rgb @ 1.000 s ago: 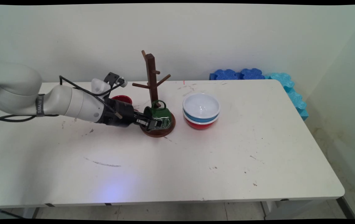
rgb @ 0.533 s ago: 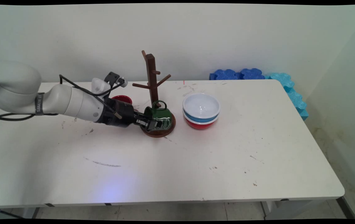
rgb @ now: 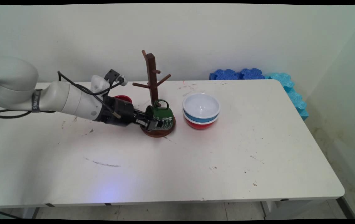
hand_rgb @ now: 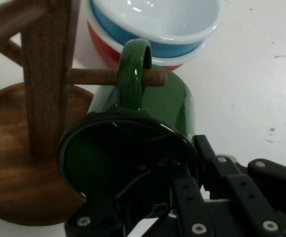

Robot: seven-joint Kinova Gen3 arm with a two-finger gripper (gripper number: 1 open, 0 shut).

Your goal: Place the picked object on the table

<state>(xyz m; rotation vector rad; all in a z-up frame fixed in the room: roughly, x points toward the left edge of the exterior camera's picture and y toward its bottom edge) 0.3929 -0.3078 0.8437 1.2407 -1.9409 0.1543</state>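
Observation:
A green mug (rgb: 160, 113) lies tilted on its side over the round base (rgb: 158, 132) of a dark wooden mug tree (rgb: 151, 74). My gripper (rgb: 152, 123) comes in from the left and is shut on the mug's rim, one finger inside and one outside. In the hand view the green mug (hand_rgb: 170, 101) has its handle (hand_rgb: 132, 69) looped over a low peg (hand_rgb: 155, 77) of the mug tree's post (hand_rgb: 46, 74). My gripper (hand_rgb: 182, 165) clamps the rim's lower right side.
Just right of the tree sits a stack of bowls (rgb: 201, 110), white over blue over red, seen close behind the mug as bowls (hand_rgb: 152, 19). A red cup (rgb: 123, 99) peeks out behind the arm. Blue foam pieces (rgb: 258, 74) line the far right corner.
The arm's wrist and forearm have risen a little, and the mug has shifted slightly up and right along the peg. The grip on the rim is unchanged.

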